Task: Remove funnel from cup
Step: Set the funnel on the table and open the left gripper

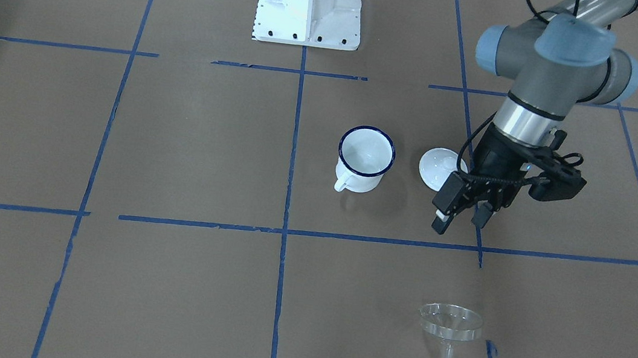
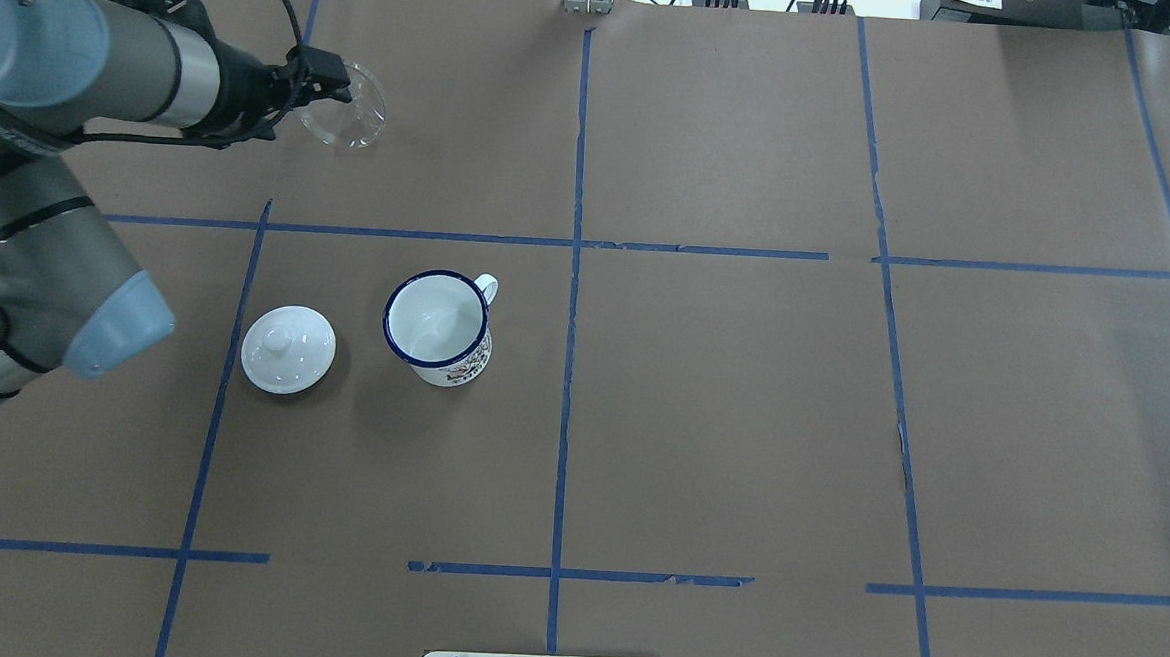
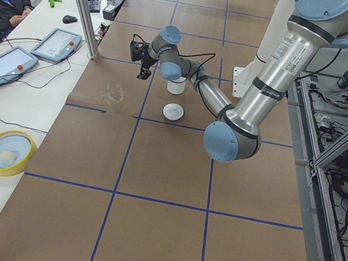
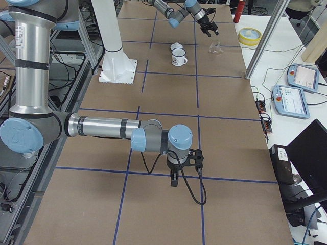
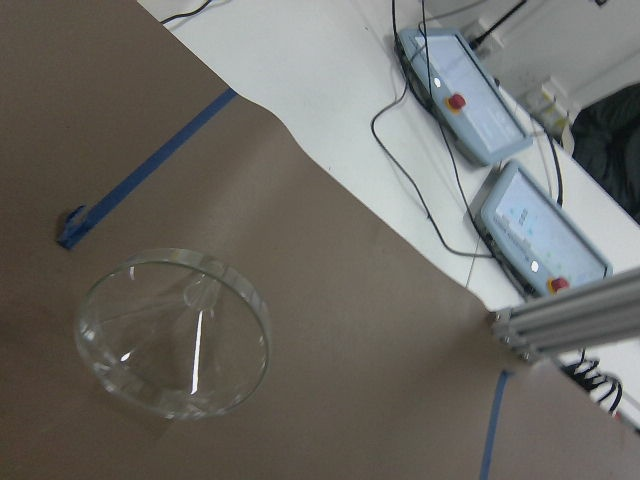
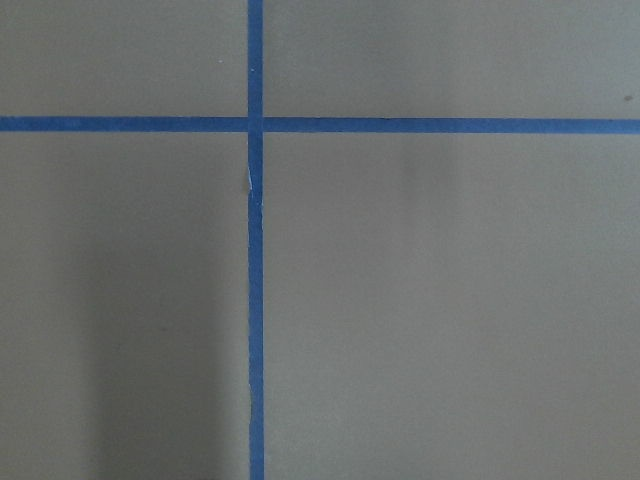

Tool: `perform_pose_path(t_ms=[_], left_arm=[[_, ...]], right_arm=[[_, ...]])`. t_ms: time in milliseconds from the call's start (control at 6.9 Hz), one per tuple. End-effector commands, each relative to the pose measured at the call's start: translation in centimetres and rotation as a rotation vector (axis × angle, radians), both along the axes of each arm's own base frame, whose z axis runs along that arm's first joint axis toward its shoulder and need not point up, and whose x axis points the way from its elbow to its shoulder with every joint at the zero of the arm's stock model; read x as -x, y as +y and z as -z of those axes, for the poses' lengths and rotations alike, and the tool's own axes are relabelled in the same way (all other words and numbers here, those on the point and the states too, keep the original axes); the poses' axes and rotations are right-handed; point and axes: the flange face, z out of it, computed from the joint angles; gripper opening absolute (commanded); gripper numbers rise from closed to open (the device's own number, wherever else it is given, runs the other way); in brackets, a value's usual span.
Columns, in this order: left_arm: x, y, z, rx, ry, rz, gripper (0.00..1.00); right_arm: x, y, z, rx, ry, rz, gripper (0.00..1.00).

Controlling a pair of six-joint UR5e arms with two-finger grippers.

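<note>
The clear funnel (image 1: 450,326) lies on its side on the brown paper, apart from the cup, near the table's operator-side edge. It also shows in the overhead view (image 2: 346,108) and fills the lower left of the left wrist view (image 5: 172,330). The white cup (image 1: 365,159) with a blue rim stands upright and empty in the overhead view (image 2: 437,326). My left gripper (image 1: 460,219) is open and empty, raised above the paper between the cup and the funnel. My right gripper (image 4: 173,178) shows only in the exterior right view, far from both; it is open and empty.
A white round lid (image 1: 439,168) with a knob lies beside the cup, under my left wrist. The white robot base (image 1: 310,4) stands behind. Two teach pendants (image 5: 465,95) and cables lie on the white table beyond the paper's edge.
</note>
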Motion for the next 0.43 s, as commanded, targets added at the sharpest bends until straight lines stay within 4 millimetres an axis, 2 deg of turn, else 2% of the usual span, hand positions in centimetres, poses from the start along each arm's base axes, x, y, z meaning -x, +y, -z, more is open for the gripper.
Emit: perform_pose_path(t_ms=[0,145,290], left_arm=[[6.9,1.9,1.0,-0.099,-0.143,-0.288,1.00],[6.1,1.8,1.4,-0.092,-0.129,-0.314,1.00],[3.7,3.5,0.1,-0.069,-0.139,-0.360,1.00]], right_arm=[[0.0,0.0,0.0,0.000,0.000,0.000,1.00],[0.0,0.0,0.0,0.000,0.000,0.000,1.00],[0.0,0.0,0.0,0.000,0.000,0.000,1.00]])
